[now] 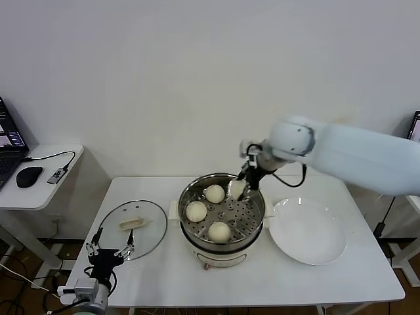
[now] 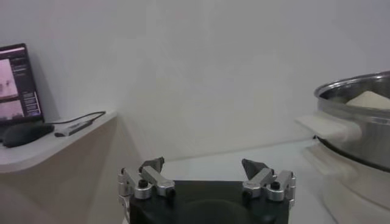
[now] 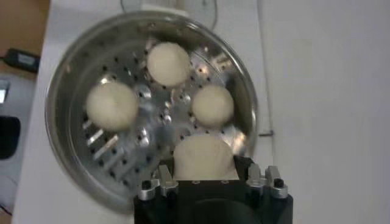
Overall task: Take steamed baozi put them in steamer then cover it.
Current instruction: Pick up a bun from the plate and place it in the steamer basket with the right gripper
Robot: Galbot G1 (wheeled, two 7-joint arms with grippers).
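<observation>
On the white surface (image 1: 315, 275), the steamer (image 1: 190, 197) holds three baozi (image 1: 196, 211). Above its back right, the right pincer (image 1: 240, 190) grips the fourth baozi (image 3: 204, 157); the left pincer (image 1: 109, 252) hangs spread wide and empty. Placing is nearly done: next comes releasing, then the cover (image 1: 152, 226), lying just left of the steamer.

The steamer (image 3: 73, 73) is shiny perforated metal; the steamed baozi (image 3: 169, 63) look smooth, matt and doughy. The cover (image 1: 134, 226) is clear glass with a metal rim. The plate (image 1: 308, 231) is glossy white, the bench (image 1: 164, 269) smooth matt white
</observation>
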